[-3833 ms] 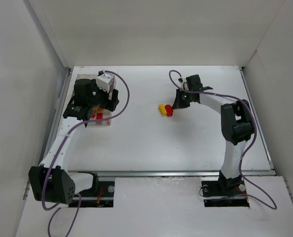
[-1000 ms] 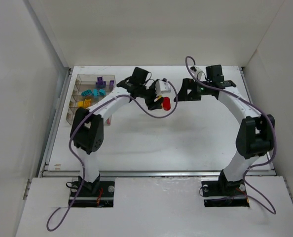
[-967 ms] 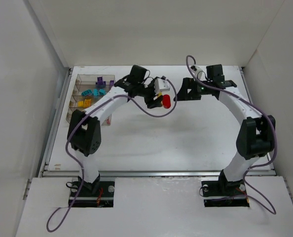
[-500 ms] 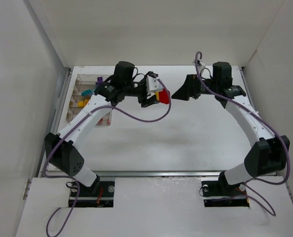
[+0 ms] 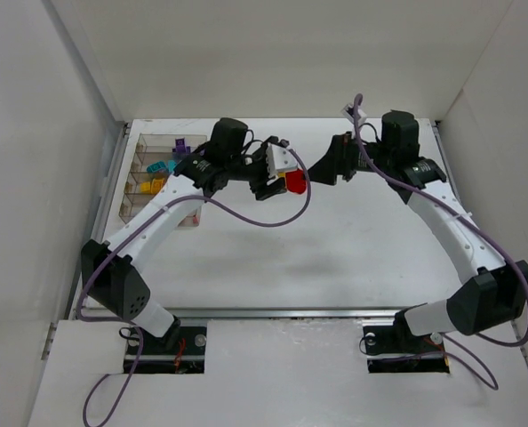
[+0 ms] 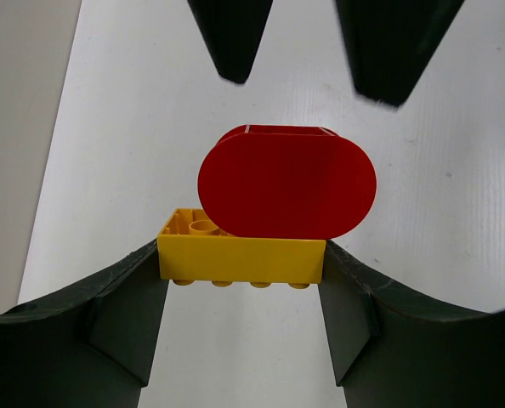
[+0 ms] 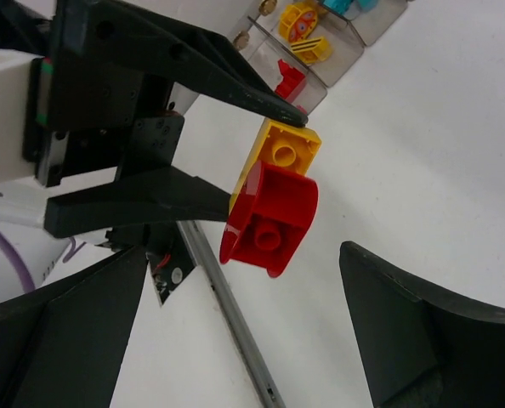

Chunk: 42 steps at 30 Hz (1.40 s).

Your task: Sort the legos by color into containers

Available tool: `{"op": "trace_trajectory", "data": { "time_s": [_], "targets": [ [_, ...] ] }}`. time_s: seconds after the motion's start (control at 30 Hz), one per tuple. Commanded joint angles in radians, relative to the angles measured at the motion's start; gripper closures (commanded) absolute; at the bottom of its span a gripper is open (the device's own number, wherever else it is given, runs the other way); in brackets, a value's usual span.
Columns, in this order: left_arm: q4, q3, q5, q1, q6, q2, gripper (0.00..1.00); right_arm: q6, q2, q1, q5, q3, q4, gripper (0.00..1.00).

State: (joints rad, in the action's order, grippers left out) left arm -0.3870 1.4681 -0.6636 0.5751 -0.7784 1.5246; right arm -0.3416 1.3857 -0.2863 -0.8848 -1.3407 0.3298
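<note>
Your left fingers (image 6: 108, 331) are clamped on the two short ends of one yellow brick (image 6: 240, 257), one finger per end. There's one red piece (image 6: 286, 183) with rounded ends snapped onto it, so it's a two-piece cluster, one of each colour. The red one sticks out past the tips and touches neither finger. Your right fingers (image 7: 65, 340) are spread wide and have nothing in them. From the left wrist camera both tips hang just beyond the red piece with bare desk (image 5: 335, 249) showing in the gap. From the right wrist camera the cluster sits in the middle of the opening, well clear of both fingers. In the top view the cluster is up off the desk toward the back middle, right between the two arms, which point at each other nose to nose. The tray (image 5: 138, 191) is over at the far left of the desk, well apart from the cluster. The right wrist camera shows one red brick (image 7: 291, 81) alone in one compartment and two yellow bits in the next. After that comes some cyan, cut off by the frame edge. From above you also get purple, cyan and yellow in separate compartments, going back to front, but too small to count. Your left arm covers the tray's near end.
</note>
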Motion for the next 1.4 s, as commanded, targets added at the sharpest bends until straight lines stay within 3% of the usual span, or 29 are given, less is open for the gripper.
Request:
{"op": "trace_trajectory", "data": {
  "time_s": [0.0,0.27,0.37,0.4,0.43,0.47,0.53,0.57,0.73,1.13,1.2,1.37],
  "targets": [
    [0.031,0.034,0.013,0.016,0.028,-0.055,1.00,-0.034,0.018,-0.045,0.059,0.005,-0.038,0.00],
    [0.031,0.025,0.025,0.025,0.039,-0.064,1.00,-0.025,0.094,-0.079,0.089,-0.025,-0.052,0.00],
    [0.031,0.024,0.035,0.025,0.039,-0.064,1.00,-0.016,0.119,-0.079,0.077,-0.035,-0.040,0.10],
    [0.031,0.024,0.035,0.025,0.039,-0.064,1.00,-0.016,0.131,-0.079,0.046,-0.035,-0.049,0.24],
    [0.031,0.024,0.044,0.025,0.039,-0.064,1.00,-0.016,0.131,-0.079,0.028,-0.035,-0.049,0.25],
    [0.031,0.024,0.044,0.025,0.039,-0.064,1.00,-0.025,0.145,-0.079,0.009,-0.044,-0.066,0.49],
    [0.031,0.024,0.056,0.025,0.039,-0.064,1.00,-0.037,0.159,-0.079,-0.014,-0.054,-0.075,0.75],
    [0.031,0.024,0.067,0.025,0.039,-0.064,1.00,-0.037,0.168,-0.079,-0.014,-0.054,-0.084,1.00],
    [0.031,-0.023,0.088,-0.010,0.051,-0.064,1.00,-0.046,0.168,-0.079,-0.002,-0.064,-0.095,1.00],
    [0.033,-0.153,0.079,-0.225,0.151,-0.095,1.00,-0.160,0.237,-0.013,0.176,-0.112,-0.138,1.00],
    [0.043,-0.167,0.070,-0.262,0.212,-0.095,1.00,-0.160,0.269,-0.013,0.185,-0.136,-0.147,1.00],
    [0.082,-0.193,0.094,-0.481,0.424,-0.012,1.00,-0.160,0.345,-0.013,0.156,-0.201,-0.147,1.00]
  ]
}}
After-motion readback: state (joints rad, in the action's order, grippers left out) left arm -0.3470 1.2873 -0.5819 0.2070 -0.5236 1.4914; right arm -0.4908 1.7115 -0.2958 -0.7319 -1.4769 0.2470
